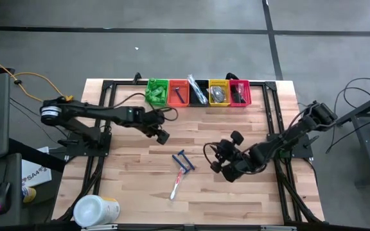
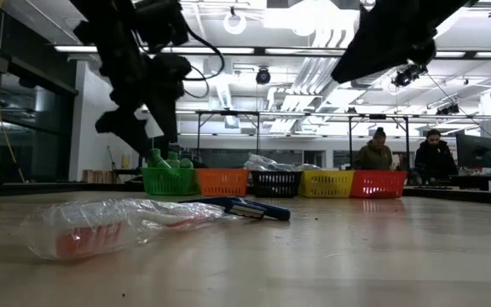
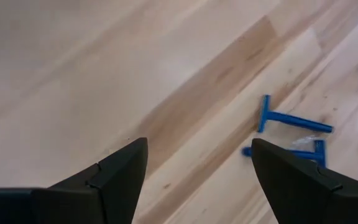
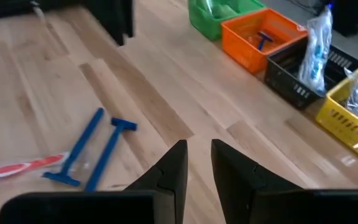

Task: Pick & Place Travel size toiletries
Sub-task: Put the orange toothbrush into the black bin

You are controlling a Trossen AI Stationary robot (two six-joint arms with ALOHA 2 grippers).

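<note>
Two blue razors [image 1: 184, 160] lie side by side on the wooden table, and a toothbrush in a clear wrapper [image 1: 176, 186] lies just nearer. My left gripper [image 1: 164, 137] hangs open above the table, to the far left of the razors [image 3: 291, 121], with nothing between its fingers [image 3: 123, 168]. My right gripper [image 1: 217, 163] hovers to the right of the razors [image 4: 98, 149], its fingers almost together with only a narrow gap [image 4: 198, 149] and nothing in it. The wrapped toothbrush [image 4: 23, 167] also shows in the right wrist view.
A row of bins stands at the far edge: green [image 1: 157, 92], orange [image 1: 178, 93], black [image 1: 198, 92], yellow [image 1: 218, 93], red [image 1: 239, 93], each holding items. A white tub [image 1: 95, 210] lies at the near left corner. Two people [image 2: 378, 153] sit beyond the table.
</note>
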